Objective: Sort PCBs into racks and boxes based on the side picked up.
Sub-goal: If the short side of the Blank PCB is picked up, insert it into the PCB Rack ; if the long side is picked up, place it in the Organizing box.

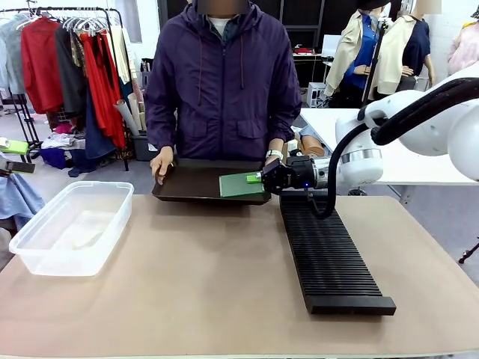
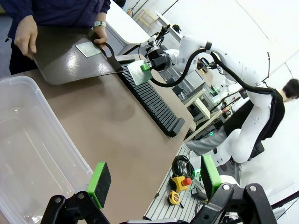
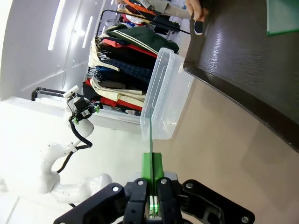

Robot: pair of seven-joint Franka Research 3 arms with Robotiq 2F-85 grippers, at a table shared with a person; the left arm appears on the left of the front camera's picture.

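Note:
My right gripper is shut on a green PCB, holding it by one edge just above the near rim of the black tray that a person holds at the far side. In the right wrist view this PCB stands edge-on between the pads of the right gripper. A second, paler PCB lies on the tray. The long black slotted rack lies at centre right. The clear box stands at the left. My left gripper is open off to the left of the box.
The person's hands grip both ends of the tray. The right arm reaches in from the right, over the rack's far end. Bare tabletop lies between box and rack. Clothes racks stand behind the person.

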